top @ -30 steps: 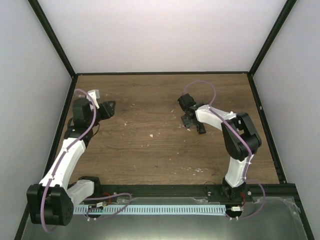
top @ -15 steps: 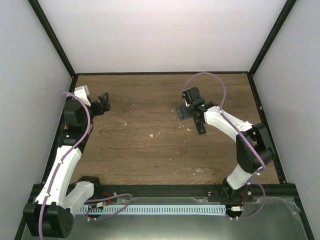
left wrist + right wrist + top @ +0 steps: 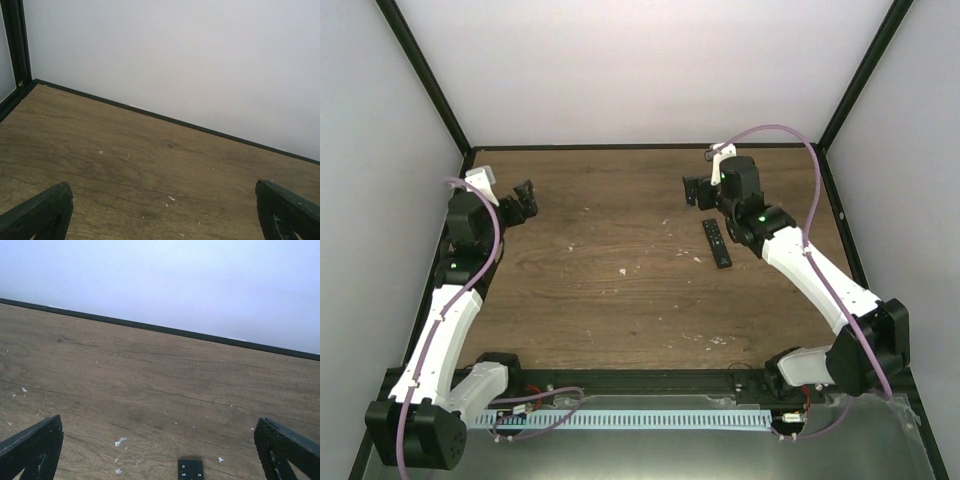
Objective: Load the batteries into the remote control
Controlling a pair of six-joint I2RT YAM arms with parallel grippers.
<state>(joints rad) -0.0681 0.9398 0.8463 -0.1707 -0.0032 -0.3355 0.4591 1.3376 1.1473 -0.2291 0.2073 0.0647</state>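
Black remote control lies flat on the table, right of centre; left gripper and right gripper hover clear, fingers spread, empty (batteries unseen, perhaps already inside).

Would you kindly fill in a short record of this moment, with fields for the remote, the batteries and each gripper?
remote control: lying flat on the table, nothing touching it
batteries: none in view
left gripper: open, empty, above the table's far-left area
right gripper: open, empty, just beyond the remote's far end, apart from it
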